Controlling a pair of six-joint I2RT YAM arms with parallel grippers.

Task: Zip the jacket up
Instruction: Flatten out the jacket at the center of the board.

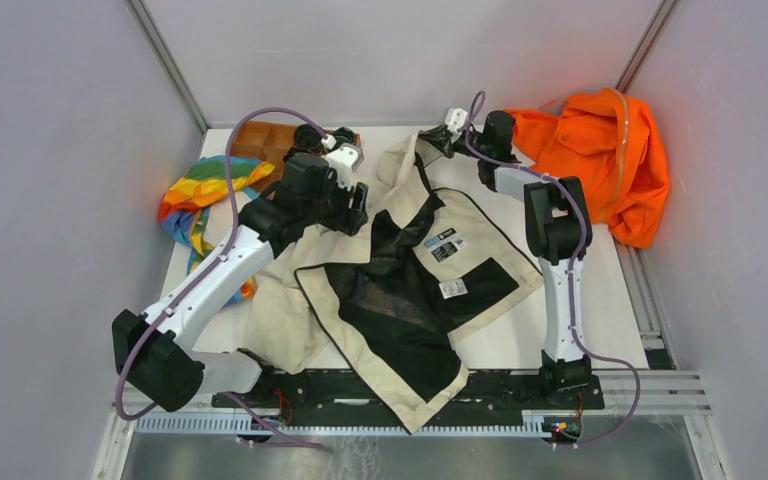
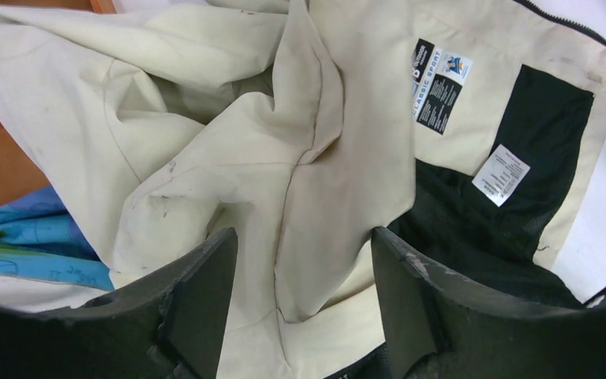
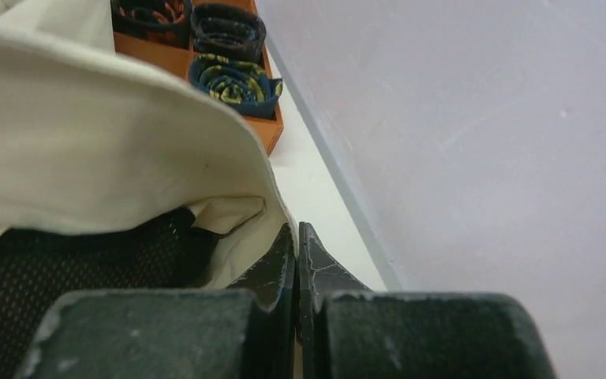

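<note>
The left tool [image 2: 301, 241] is spread over the jacket [image 1: 290, 320]; the right tool [image 3: 296, 237] is pressed together at its 12 o'clock edge. The front lies open, unzipped.

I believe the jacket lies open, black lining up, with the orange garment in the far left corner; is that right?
Not quite: the orange garment is in the far right corner, as the top external view shows; the jacket does lie open, black lining up.

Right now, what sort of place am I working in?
Likely an enclosed robot test cell, not a home: plain grey panel walls, a black mounting rail at the white table's near edge, and a cream fabric jacket with black lining laid out alongside a bright orange garment.
</note>
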